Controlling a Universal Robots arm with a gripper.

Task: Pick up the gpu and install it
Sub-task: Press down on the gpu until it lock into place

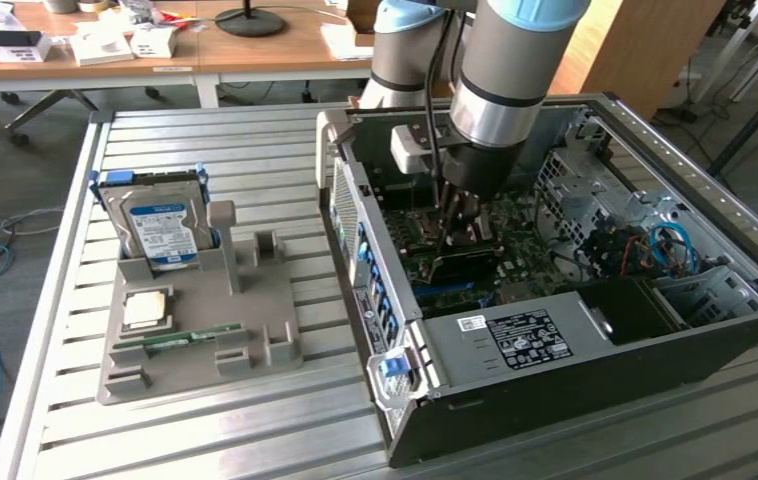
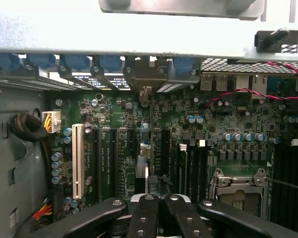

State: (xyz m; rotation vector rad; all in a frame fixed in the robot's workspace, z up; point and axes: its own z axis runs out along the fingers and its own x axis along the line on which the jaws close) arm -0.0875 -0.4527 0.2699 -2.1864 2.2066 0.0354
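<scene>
I am reaching down into the open computer case [image 1: 593, 385], which lies on its side on the slatted metal table [image 1: 219, 140], toward the exterior view's right. My pincer [image 1: 466, 215] is low over the motherboard [image 2: 114, 114] and is clenched, its black fingers [image 2: 145, 208] drawn together.

The gpu [image 2: 143, 163] stands edge-on right at my fingertips. I see it as a thin strip running away from me toward the rear wall of the case, where its pale metal bracket end meets the row of slot openings. It is in line with the long black slots, a few slots to the right of the white PCI slot [image 2: 78, 161]. It seems to be pinched between my fingers, but the view along its edge is too poor to be sure, and I cannot tell whether it is fully down in its slot.

The empty CPU socket [image 2: 238, 186] is near my fingers on the other side, and red-and-black twisted wires [image 2: 238, 93] cross the board beyond it.

Outside the case, on the exterior view's left, a grey fixture tray [image 1: 259, 340] holds a hard drive [image 1: 159, 225] upright at its far end. A CPU chip [image 1: 146, 310] lies flat nearer, and a RAM stick [image 1: 179, 340] lies along the near edge.
</scene>
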